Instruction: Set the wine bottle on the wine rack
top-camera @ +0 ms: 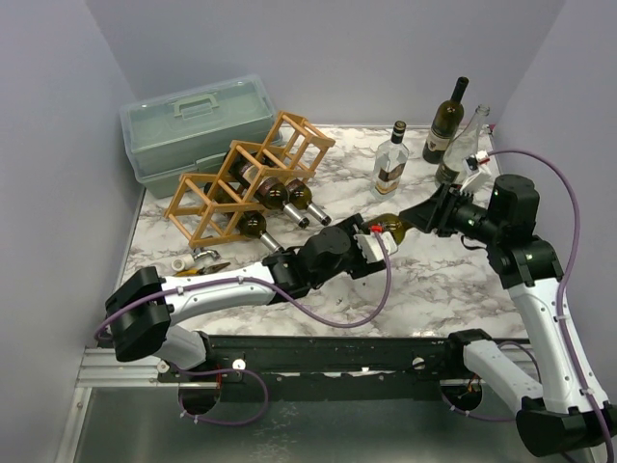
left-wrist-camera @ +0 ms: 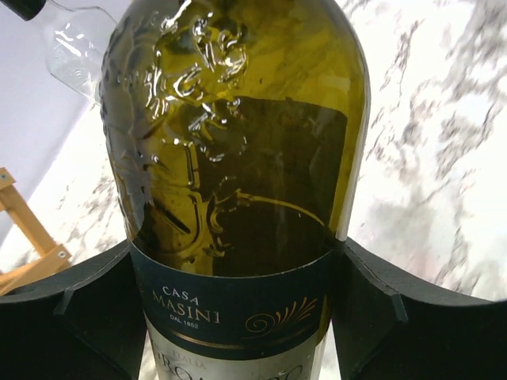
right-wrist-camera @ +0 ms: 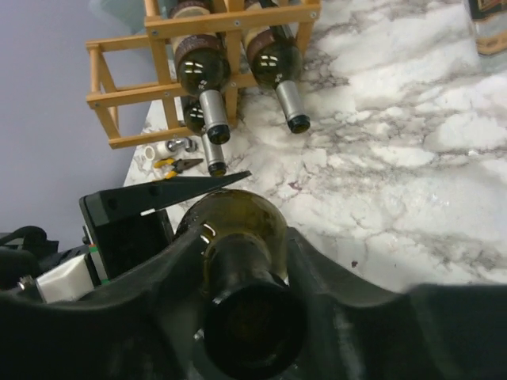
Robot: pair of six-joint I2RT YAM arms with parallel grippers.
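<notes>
1. Olive-green glass hangs above the middle of the marble tabletop [top-camera: 453, 280]: the wine bottle [top-camera: 390, 229] is carried tilted, neck end higher, off the surface, to the right of the wine rack [top-camera: 246, 178] and apart from it.
2. Its body is clamped at the dark blue label by the left gripper [left-wrist-camera: 236, 245], one black finger pressed on each side.
3. Its neck is being let go by the right gripper [right-wrist-camera: 242, 269], whose fingers are opening around the glass just behind the mouth, so both arms meet on the one bottle.
4. Wooden slats of the rack stand at the far left, its left corner close to the tabletop's left edge. The pale green toolbox [top-camera: 188, 121] sits just behind it.
5. Lying in the rack's middle cells are three racked bottles [top-camera: 280, 188], their necks poking out toward the held bottle. The cells at the left end and at the top right show only marble or toolbox through them.
6. A strip of bare marble runs between those necks and the left arm, and more lies open toward the near edge on the right.
7. Against the far right corner are three standing bottles [top-camera: 446, 121], near the right arm's wrist.
8. By the near left edge lie pliers [top-camera: 207, 268], beside some small white pieces.
</notes>
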